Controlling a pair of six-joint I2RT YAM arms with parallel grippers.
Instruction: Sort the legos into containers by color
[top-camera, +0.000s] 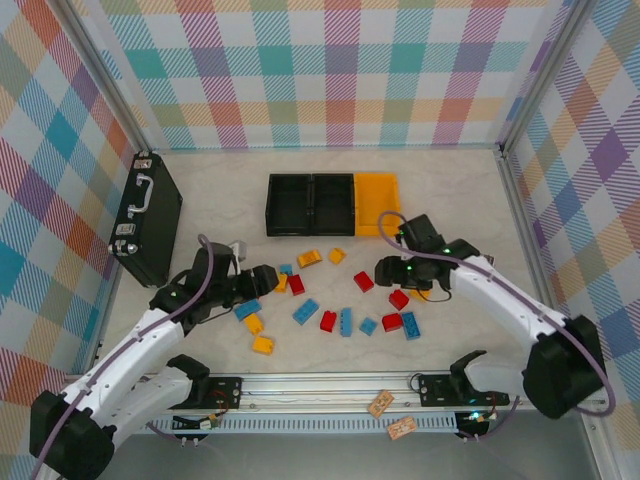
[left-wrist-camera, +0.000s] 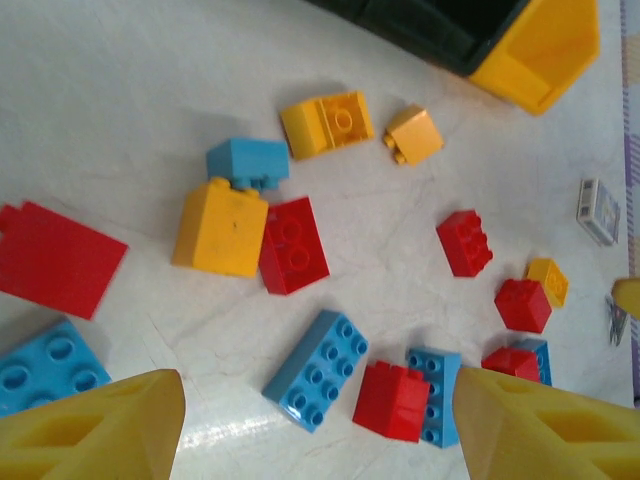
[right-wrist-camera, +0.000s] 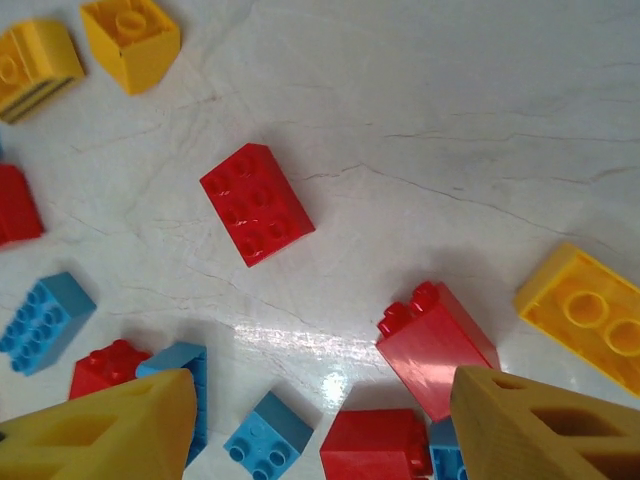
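Both arms are low over the pile, and neither has a brick. Your left gripper hangs with its jaws spread wide and nothing between them. A long blue brick lies right under the gap, so it looks lined up for that one. Your right gripper is just as wide and just as empty. A lone red brick ahead of it stands apart from its neighbours, probably the easier pick. The legos lie scattered between the arms, colours mixed. The containers sit in a row beyond them, with the orange-yellow bin on your right end, and all three look empty, so sorting has barely begun.
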